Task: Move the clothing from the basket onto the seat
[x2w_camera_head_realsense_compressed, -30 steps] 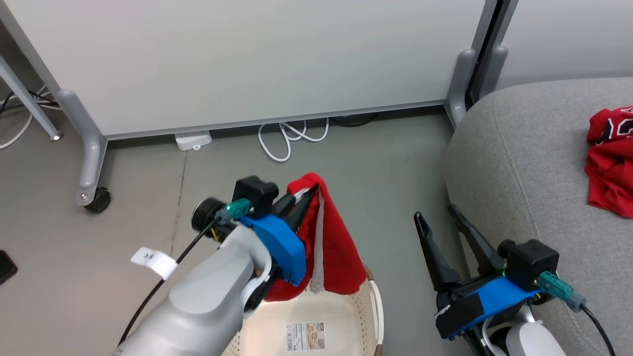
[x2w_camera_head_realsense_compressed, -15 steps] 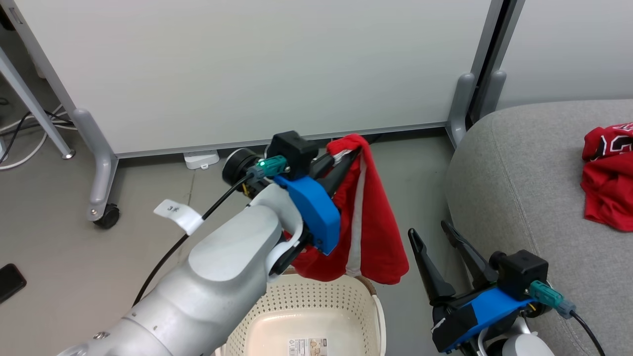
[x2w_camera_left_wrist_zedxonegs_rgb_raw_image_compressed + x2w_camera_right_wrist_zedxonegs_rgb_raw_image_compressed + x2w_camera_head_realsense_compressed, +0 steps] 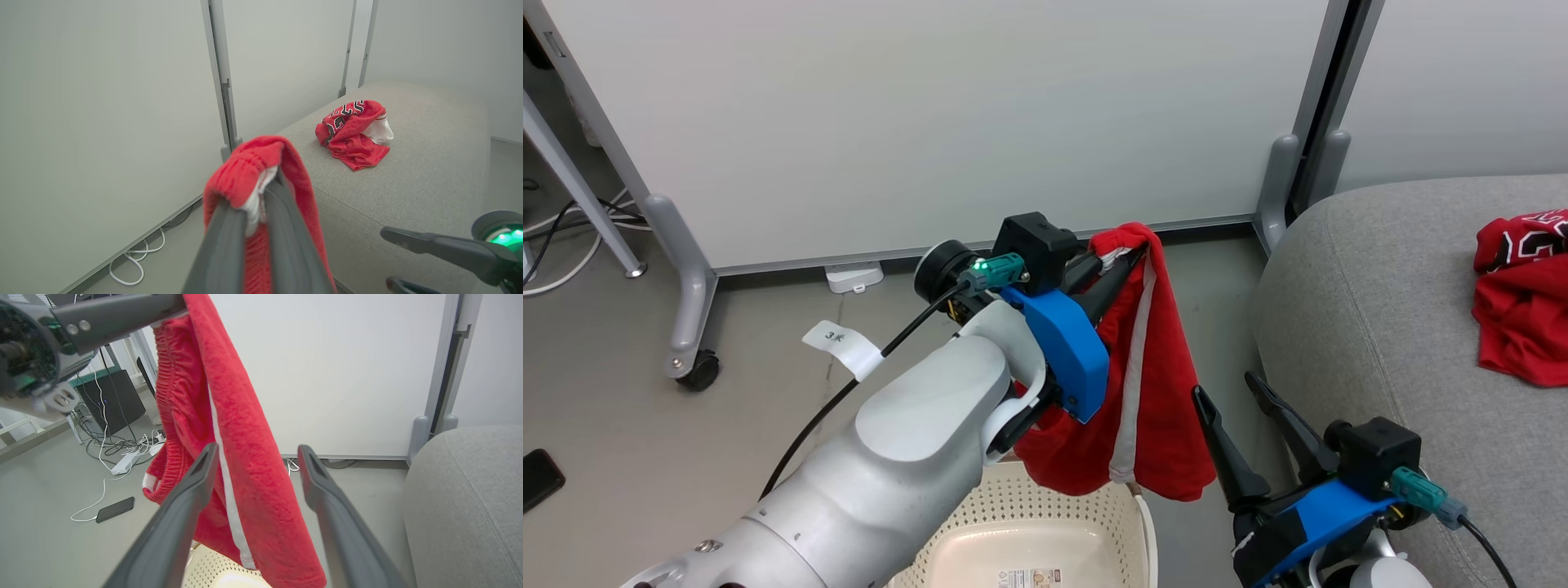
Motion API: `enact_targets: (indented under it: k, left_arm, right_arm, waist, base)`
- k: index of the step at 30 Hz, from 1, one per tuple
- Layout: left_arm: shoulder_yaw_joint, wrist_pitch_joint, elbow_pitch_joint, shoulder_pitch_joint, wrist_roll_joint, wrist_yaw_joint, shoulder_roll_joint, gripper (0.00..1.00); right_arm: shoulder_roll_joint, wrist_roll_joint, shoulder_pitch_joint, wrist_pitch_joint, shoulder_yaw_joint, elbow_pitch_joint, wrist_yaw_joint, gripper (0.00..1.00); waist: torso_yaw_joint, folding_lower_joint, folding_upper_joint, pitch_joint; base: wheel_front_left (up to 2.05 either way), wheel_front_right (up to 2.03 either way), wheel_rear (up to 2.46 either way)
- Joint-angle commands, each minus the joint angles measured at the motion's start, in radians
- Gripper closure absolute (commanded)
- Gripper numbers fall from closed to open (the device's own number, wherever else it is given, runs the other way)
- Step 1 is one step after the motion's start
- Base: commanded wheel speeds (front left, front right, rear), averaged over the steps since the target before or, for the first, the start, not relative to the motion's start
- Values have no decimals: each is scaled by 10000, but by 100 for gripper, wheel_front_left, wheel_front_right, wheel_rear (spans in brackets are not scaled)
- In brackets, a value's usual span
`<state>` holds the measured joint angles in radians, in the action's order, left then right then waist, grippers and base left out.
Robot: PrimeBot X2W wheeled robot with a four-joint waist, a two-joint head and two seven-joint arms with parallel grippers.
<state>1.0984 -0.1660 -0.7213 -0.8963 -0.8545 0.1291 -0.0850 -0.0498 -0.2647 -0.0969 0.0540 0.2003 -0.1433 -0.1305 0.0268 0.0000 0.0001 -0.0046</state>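
- Since the earlier frames the left claw point(image 3: 1129, 255) has carried the hanging garment point(image 3: 1156, 392) up out of the basket point(image 3: 1045, 506) and toward 3 o'clock, nearer the seat point(image 3: 1380, 327). The head camera has shifted too.
- The left claw's two fingers are pressed together on a bunched fold at the garment's top. In the left wrist view red cloth and a bit of white trim squeeze out between them.
- The garment is red with one white stripe and droops freely. Its hem hangs just above the basket's far rim, and its 9 o'clock side is hidden behind the blue wrist mount.
- The basket sits at 6 o'clock in the head view. It is cut off by the bottom edge and partly covered by the pale left forearm point(image 3: 907, 457). Only the top strip of a label point(image 3: 1029, 578) on its floor shows, and it is unreadable.
- The right claw point(image 3: 1223, 385) is spread wide and holds nothing. It sits at 5 o'clock between the hanging garment and the seat. In the right wrist view the cloth hangs beyond its fingers, and I cannot tell whether they touch it.
- The lettered garment point(image 3: 353, 134) lies crumpled on the seat at 3 o'clock, well apart from both claws. The right edge of the head view clips it, and its black-and-white letters are folded and illegible.
- A dark phone point(image 3: 539, 478) lies on the floor at 8 o'clock, half cut off.
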Motion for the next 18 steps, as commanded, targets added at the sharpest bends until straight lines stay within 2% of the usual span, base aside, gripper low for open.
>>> enact_targets:
  k: [1, 10, 18]
  left_arm:
    - [18, -50, -33, -24, -86, 18, 25, 100]
    - [103, -114, -35, -184, -135, 18, 77, 100]
    - [269, -138, 8, -349, -151, 17, 124, 100]
  right_arm:
    - [-12, 66, 147, -59, 21, 42, -5, 0]
    - [-12, 437, -643, -378, 250, -628, -5, 0]
    - [-12, 569, -2302, -244, 569, -2684, -5, 0]
  waist:
    - [-12, 0, -1, 7]
    - [-28, 0, -1, 150]
    - [56, 0, -1, 394]
  base:
    - [0, 0, 0]
    - [0, 0, 0]
    - [0, 0, 0]
